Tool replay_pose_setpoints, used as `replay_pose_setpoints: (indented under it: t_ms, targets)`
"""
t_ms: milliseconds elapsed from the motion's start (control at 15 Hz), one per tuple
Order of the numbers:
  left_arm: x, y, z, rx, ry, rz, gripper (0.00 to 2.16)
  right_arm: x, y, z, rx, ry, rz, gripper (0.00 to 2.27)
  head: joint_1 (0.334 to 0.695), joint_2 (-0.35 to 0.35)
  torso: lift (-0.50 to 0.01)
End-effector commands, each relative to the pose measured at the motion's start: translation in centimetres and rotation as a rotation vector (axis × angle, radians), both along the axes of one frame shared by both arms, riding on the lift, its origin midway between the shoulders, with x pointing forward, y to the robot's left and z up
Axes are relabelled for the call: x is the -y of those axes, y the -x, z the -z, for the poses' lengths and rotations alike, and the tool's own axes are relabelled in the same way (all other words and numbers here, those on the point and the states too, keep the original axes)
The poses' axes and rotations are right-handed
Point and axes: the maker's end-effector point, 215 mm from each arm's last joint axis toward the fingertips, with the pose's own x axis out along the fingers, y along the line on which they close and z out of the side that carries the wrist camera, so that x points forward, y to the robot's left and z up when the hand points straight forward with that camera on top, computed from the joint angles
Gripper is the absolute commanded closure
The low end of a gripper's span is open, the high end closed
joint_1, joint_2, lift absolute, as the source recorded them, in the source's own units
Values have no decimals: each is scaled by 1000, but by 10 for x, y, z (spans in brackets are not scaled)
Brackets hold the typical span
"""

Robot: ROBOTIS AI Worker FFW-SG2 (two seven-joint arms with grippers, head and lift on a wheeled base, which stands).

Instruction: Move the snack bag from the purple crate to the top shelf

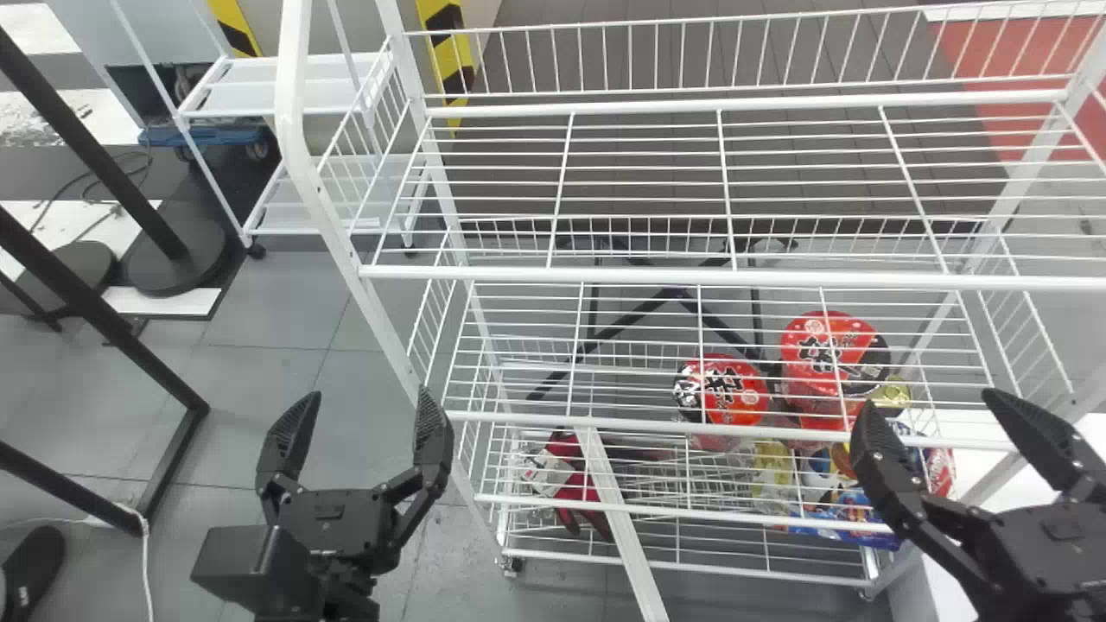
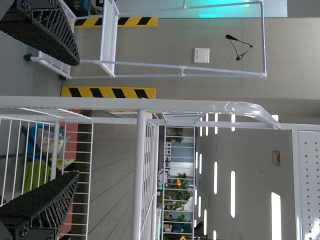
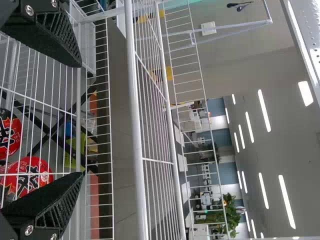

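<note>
From where I stand, I see both hands of the robot in front of a white wire rack (image 1: 380, 320). The left hand (image 1: 367, 394) is near the left front post of the rack. Its 2 black fingers are spread wide, and there is nothing between them. The right hand (image 1: 929, 402) is in front of the right part of the rack, and its 2 fingers are also wide apart, holding nothing.

The top shelf (image 1: 691, 276) has a floor of thin white wires and a low wire fence along the back. Through the wires of the middle shelf (image 1: 605, 419), I can see the goods lower down: 2 round red packages (image 1: 721, 389) with black and white marks, and a gold lid (image 1: 894, 393) just beside the bigger package. To the right there are also a yellow packet (image 1: 773, 471) and a blue packet (image 1: 851, 510). Toward the left end lies a dark red thing (image 1: 575, 484) with a white label. I cannot tell which of these goods is the snack bag. A white bar (image 1: 622, 518) runs at a slant in front of the lower part. Behind, on the left, stands a smaller white rack (image 1: 276, 112).
</note>
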Motion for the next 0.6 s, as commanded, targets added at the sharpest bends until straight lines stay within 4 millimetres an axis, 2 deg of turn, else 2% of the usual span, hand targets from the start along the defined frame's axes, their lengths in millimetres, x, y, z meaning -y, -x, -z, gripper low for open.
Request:
replay_pose_setpoints:
  t_ms: [0,533]
  targets:
    - [0,0,0,1,0,0,-2,-1,0,0,0,0,-1,16,695,133,-174]
    - [1,1,0,-1,-4,2,-2,-1,2,1,-3,2,-1,16,695,134,-205]
